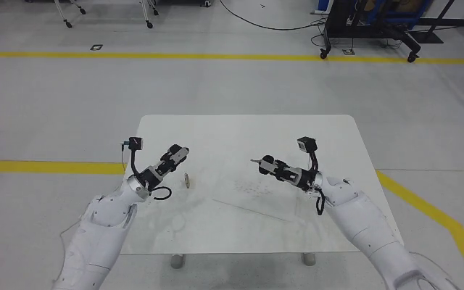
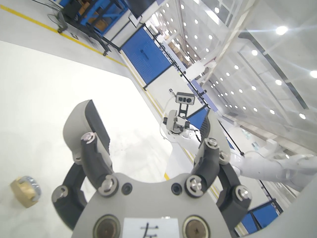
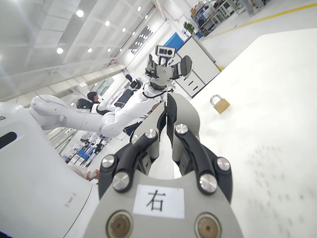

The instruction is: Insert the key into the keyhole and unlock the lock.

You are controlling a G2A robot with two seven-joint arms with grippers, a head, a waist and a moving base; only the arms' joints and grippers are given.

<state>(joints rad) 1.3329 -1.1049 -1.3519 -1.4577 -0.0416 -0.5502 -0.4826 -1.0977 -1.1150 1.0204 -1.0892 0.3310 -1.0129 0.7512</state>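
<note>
A brass padlock with a silver shackle (image 1: 187, 180) is seen standing upright on the white rectangular surface (image 1: 239, 130), in its left half and toward the robot's edge; it is touched by neither arm. The left claw (image 1: 177, 152) is held above the surface close to the padlock, which is set just to the robot's side of it; its two dark-padded fingers (image 2: 95, 122) are spread wide apart and nothing is gripped between them. The right claw (image 1: 259, 162) is held over the middle of the surface, well apart from the padlock (image 3: 220, 104) and pointed toward the left arm; its fingers (image 3: 171, 115) are pressed together, and in the top view a small silvery key (image 1: 254, 161) is seen projecting from their tips. Faint grey scuff marks (image 1: 254, 188) are spread on the surface below the right claw.
</note>
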